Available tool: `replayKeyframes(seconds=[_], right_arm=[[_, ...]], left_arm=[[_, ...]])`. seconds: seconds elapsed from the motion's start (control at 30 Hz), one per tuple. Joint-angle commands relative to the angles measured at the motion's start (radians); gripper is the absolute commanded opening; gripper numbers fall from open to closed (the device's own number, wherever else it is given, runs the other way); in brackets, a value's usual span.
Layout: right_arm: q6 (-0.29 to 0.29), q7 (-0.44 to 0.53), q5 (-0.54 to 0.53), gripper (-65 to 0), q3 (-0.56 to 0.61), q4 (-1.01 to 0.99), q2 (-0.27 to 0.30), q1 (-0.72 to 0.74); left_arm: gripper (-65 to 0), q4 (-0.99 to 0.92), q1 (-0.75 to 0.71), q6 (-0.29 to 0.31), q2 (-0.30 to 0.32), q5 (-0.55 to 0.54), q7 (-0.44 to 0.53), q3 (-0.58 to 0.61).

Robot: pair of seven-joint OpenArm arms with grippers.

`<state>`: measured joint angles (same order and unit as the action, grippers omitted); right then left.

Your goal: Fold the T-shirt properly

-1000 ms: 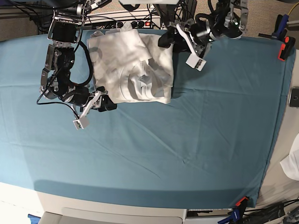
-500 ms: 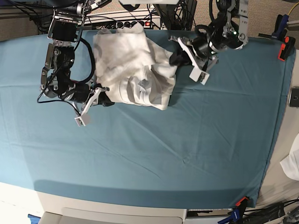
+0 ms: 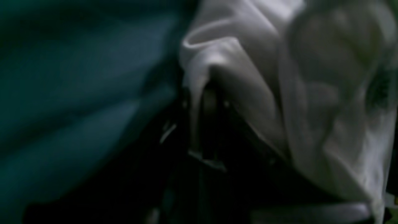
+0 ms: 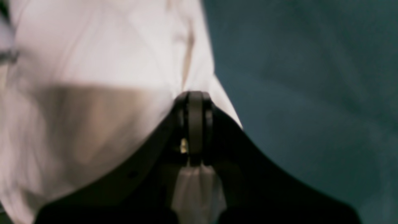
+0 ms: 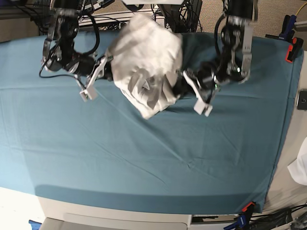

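The large white cotton T-shirt (image 5: 146, 62) hangs bunched in the upper middle of the base view, lifted above the teal cloth-covered desk (image 5: 144, 158) and strung between the two arms. The right gripper (image 4: 194, 102), at upper left there, is clamped tight on a pinch of its edge, and the left gripper (image 3: 208, 102), right of centre, also looks closed on a fold, though its wrist view is dark. The shirt's loose bulk sags toward the lower middle between them, so spreading it likely depends on both grips drawing apart evenly.

Both wrist views blurred, T-shirt (image 5: 146, 62) bunched, its collar perhaps hidden
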<state>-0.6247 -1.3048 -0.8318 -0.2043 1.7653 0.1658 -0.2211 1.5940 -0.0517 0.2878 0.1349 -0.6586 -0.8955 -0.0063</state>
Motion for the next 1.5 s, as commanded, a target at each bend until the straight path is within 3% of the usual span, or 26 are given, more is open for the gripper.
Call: replayKeyframes(seconds=[0.0, 0.33, 0.43, 0.63, 0.67, 0.7, 0.77, 0.8, 0.83, 1.03, 1.47], right_arm=[[-0.008, 0.001, -0.017, -65.0, 0.0, 0.026, -0.007, -0.019], [-0.017, 0.031, -0.063, -65.0, 0.0, 0.055, -0.154, -0.128], [-0.019, 0.038, -0.062, -65.0, 0.001, 0.055, -0.175, -0.128], [-0.042, 0.041, -0.024, -65.0, 0.0, 0.055, -0.174, -0.128], [-0.044, 0.042, -0.012, -62.2, 0.0, 0.055, -0.174, -0.128], [-0.045, 0.049, 0.001, -56.1, 0.0, 0.055, -0.173, -0.128], [-0.043, 0.081, 0.043, -43.0, 0.0, 0.055, -0.168, -0.128], [-0.043, 0.105, 0.062, -39.7, 0.0, 0.055, -0.165, -0.128], [-0.04, 0.129, 0.079, -39.2, -0.001, 0.055, -0.161, -0.127], [-0.029, 0.161, 0.156, -39.2, -0.039, 0.055, -0.126, -0.097], [-0.026, 0.15, 0.075, -39.2, -0.312, 0.055, -0.051, -0.089]], left_arm=[[-65.0, -0.018, 0.037, -0.018, 0.003, 0.028, 0.012, -0.002], [-65.0, -0.125, 0.187, -0.007, -0.035, 0.028, 0.002, 0.002], [-65.0, -0.125, 0.202, -0.007, -0.04, 0.04, 0.005, 0.04], [-65.0, -0.124, 0.213, -0.008, -0.04, 0.135, 0.032, 0.126], [-65.0, -0.124, 0.216, -0.007, -0.04, 0.148, 0.037, 0.13], [-61.6, -0.124, 0.218, -0.007, -0.04, 0.159, 0.041, 0.13], [-48.0, -0.124, 0.228, -0.008, -0.034, 0.189, 0.044, 0.13], [-43.0, -0.124, 0.236, -0.008, -0.032, 0.206, 0.043, 0.129], [-40.4, -0.124, 0.245, -0.008, -0.031, 0.228, 0.043, 0.124], [-40.1, -0.124, 0.298, -0.031, -0.014, 0.297, 0.043, 0.063], [-40.1, -0.115, 0.323, -0.069, 0.186, 0.322, 0.034, -0.04]])
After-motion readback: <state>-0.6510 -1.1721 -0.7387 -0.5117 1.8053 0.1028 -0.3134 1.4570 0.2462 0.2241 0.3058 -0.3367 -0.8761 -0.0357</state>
